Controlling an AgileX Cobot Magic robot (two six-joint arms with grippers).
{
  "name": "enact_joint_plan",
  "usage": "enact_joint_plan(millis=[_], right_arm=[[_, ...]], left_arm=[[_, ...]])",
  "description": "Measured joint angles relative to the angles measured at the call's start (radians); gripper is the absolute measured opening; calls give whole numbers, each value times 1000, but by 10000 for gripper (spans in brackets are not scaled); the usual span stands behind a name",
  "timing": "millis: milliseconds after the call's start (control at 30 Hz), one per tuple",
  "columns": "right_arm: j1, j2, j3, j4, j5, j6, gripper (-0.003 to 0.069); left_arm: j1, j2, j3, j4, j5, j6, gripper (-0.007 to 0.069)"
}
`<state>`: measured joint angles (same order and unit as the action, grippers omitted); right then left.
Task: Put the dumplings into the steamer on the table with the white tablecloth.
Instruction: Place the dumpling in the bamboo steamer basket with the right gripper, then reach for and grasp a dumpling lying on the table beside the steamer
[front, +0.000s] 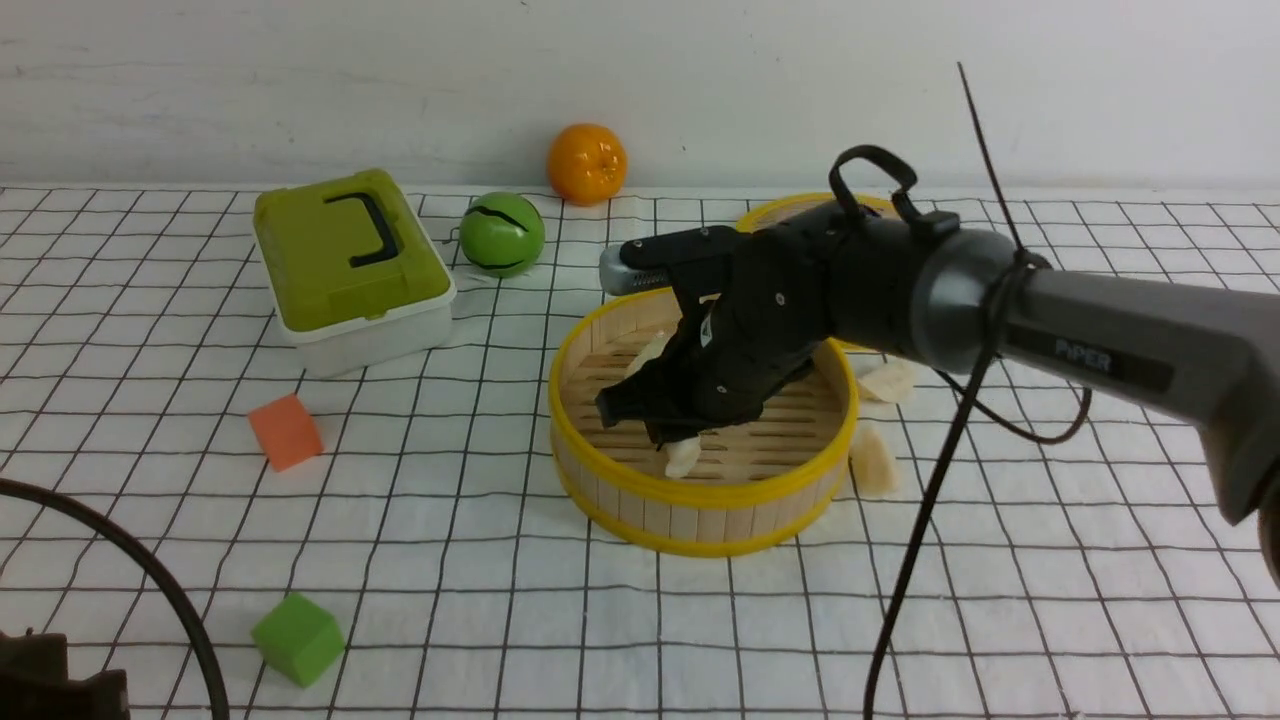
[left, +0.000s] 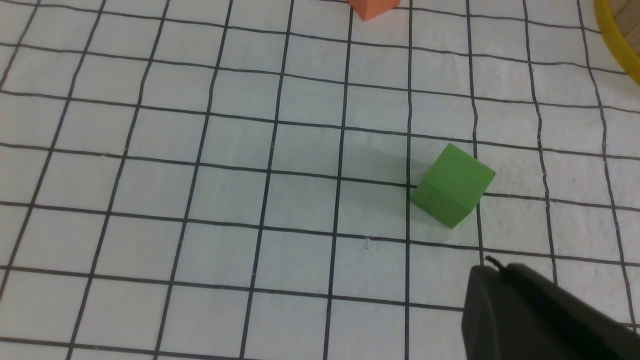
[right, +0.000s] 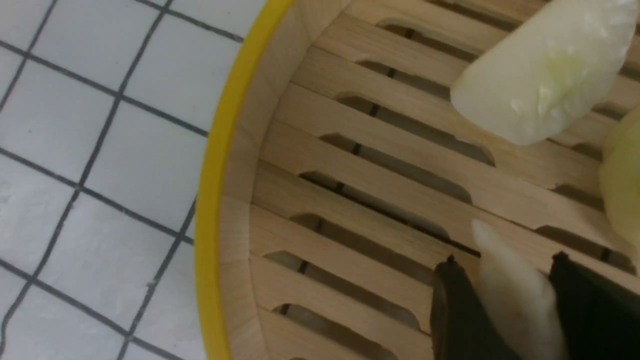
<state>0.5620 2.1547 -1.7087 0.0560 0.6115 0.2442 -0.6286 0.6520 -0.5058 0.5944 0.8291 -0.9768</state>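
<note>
pinching a cream dumpling in half-closed jaws, right gripper is hanging inside the steamer. another dumpling is lying just ahead; two more dumplings are sitting to the right of the steamer on the white tablecloth. left gripper is resting closed near a green cube.

Robotics lab bench is indicated: the white tablecloth, printed with a black grid, is backed at its far edge by a bare wall; a green foam cube and a cabled right arm are seen.
</note>
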Motion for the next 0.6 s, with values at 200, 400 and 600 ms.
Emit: enact_joint_plan(millis=[200, 400, 600], right_arm=[[3, 1, -4, 16, -15, 13, 323], [3, -57, -5, 5, 18, 20, 460], [-56, -191, -7, -126, 149, 28, 480]], left_arm=[[0, 0, 0, 0, 0, 0, -13], [0, 0, 0, -1, -3, -1, -13], [0, 0, 1, -1, -10, -1, -13]])
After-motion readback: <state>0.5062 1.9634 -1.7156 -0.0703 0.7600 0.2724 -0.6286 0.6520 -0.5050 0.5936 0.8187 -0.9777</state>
